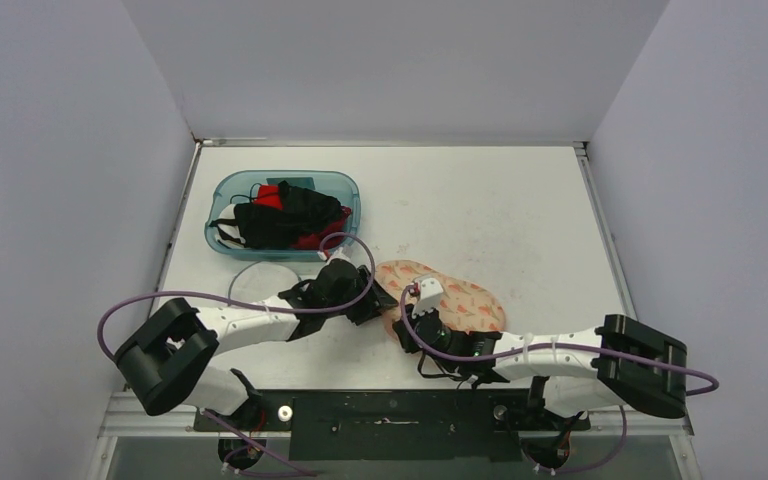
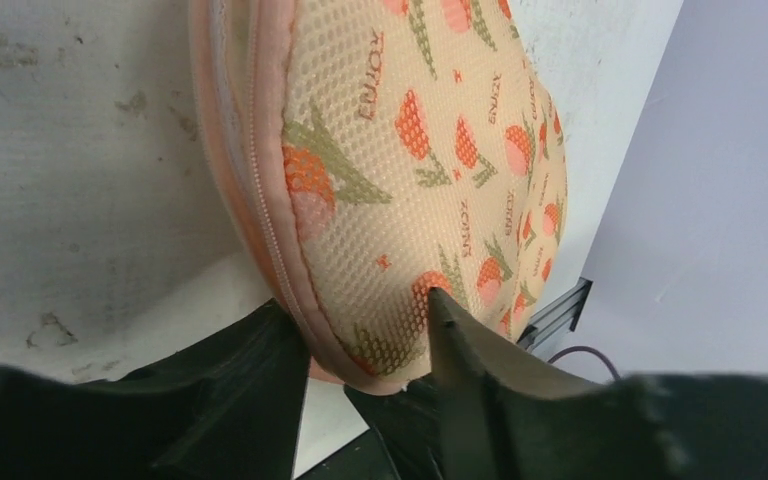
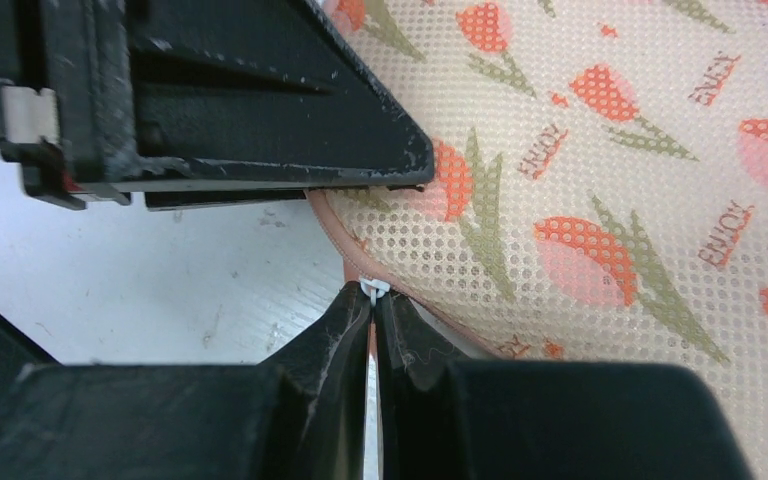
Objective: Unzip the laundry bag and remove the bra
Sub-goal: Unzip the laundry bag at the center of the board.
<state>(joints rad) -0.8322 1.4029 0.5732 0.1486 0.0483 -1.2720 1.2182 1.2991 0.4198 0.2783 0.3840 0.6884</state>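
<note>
The laundry bag (image 1: 450, 297) is a peach mesh pouch printed with orange tulips, lying flat in the middle of the table. Its pink zipper (image 2: 265, 210) runs shut along the rim in the left wrist view. My left gripper (image 2: 355, 305) is closing across the bag's left end, one finger against the piping and the other pressed into the mesh. My right gripper (image 3: 373, 295) is shut on the small white zipper pull (image 3: 372, 288) at the bag's near edge, just beside the left gripper (image 3: 260, 100). The bra is hidden from view.
A teal bin (image 1: 352, 192) with dark and red garments stands at the back left. A thin pale ring (image 1: 252, 272) lies on the table by the left arm. Grey walls close in the table on three sides.
</note>
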